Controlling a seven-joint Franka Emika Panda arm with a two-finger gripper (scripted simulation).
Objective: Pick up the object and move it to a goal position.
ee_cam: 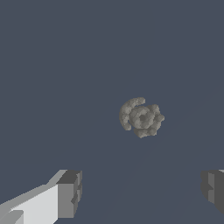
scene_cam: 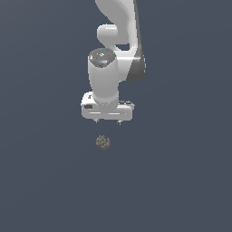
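Claw hangs with its fingers spread apart and empty. Below it, apart and slightly ahead of the gap between them, the object rests alone on the tabletop, needing a small forward shift before descent.

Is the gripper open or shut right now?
Open. In the wrist view the gripper has its fingers wide apart, holding nothing; the object lies beyond them.

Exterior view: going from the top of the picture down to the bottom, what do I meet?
White robot arm → end effector, fingers spread wide → a gap of bare floor → small bumpy ball.
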